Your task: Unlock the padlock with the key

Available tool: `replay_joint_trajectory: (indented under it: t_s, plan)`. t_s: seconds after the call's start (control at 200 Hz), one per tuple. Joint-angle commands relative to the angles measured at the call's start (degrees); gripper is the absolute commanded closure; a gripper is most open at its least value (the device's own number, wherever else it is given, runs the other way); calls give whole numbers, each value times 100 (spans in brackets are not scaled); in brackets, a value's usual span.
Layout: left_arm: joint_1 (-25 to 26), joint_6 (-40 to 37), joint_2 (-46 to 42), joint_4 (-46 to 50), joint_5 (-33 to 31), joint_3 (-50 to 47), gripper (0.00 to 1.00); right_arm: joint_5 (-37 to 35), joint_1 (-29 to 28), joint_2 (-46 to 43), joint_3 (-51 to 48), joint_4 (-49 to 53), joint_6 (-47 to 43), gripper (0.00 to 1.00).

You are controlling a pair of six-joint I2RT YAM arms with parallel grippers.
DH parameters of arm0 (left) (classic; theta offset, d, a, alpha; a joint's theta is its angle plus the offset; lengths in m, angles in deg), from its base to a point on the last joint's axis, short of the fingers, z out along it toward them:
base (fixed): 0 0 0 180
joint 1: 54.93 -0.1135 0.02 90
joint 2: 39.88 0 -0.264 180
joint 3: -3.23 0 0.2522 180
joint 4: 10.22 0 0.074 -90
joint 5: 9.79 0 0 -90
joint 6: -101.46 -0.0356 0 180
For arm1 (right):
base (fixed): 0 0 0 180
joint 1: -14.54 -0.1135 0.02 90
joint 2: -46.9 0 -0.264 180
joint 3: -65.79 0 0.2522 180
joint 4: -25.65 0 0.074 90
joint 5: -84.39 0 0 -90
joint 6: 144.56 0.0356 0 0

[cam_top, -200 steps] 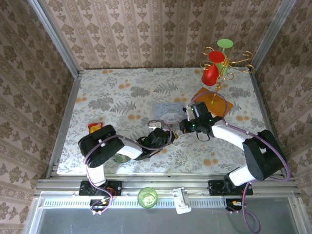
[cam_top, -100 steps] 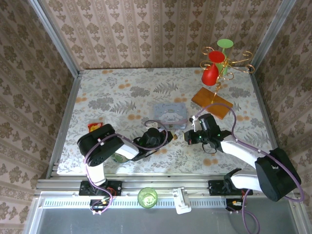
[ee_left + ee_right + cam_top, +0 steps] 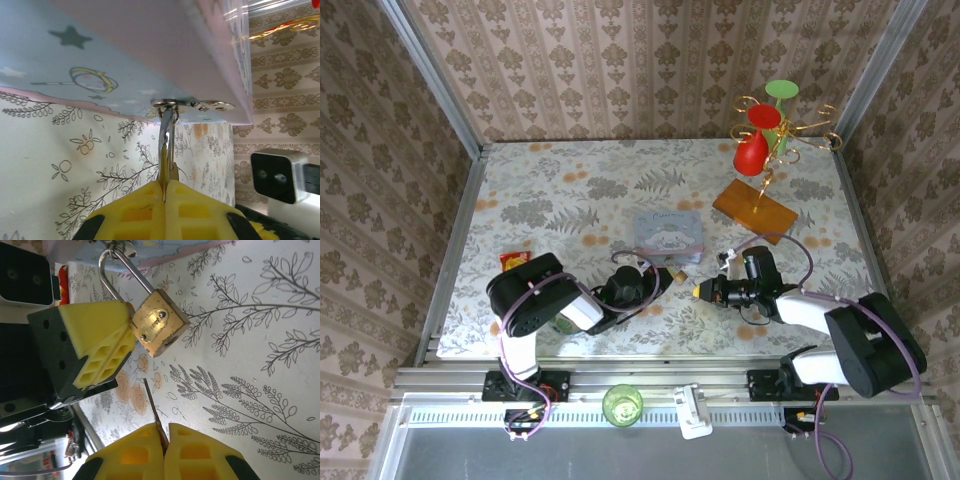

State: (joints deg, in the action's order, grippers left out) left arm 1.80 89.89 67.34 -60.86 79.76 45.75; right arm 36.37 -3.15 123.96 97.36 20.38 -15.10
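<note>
Left gripper (image 3: 165,186): fingers pressed together on thin shackle (image 3: 132,270) of padlock (image 3: 157,325), just beside brass body. Shackle hooked through hasp (image 3: 172,104) on tin (image 3: 668,236). Body tilted, just off tin's near edge; cannot tell whether resting on table (image 3: 570,190).

Right gripper (image 3: 165,436): clamped on key (image 3: 153,407). Blade pointing toward padlock, tip near body but apart.

Around: packet (image 3: 513,262) at far left beside left arm, well apart from lock. Cup rack (image 3: 767,130) at far right corner.

Left arm (image 3: 575,305): folded low, forearm reaching right. Right arm (image 3: 810,310): low, reaching left. Grippers facing each other, near.
</note>
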Motion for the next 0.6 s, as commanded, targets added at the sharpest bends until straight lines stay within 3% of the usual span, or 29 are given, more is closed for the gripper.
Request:
replay_joint_trajectory:
  t_s: [0.0,0.395,0.595]
  plan:
    - [-32,252,133,-654,-88,-53,100,445,42,385,-89,-647,307,100]
    - [-64,374,234,-811,-29,-90,100,1286,429,1819,-17,-2345,729,100]
    - [-53,375,396,-835,7,-43,100,1147,429,2096,90,-2204,656,100]
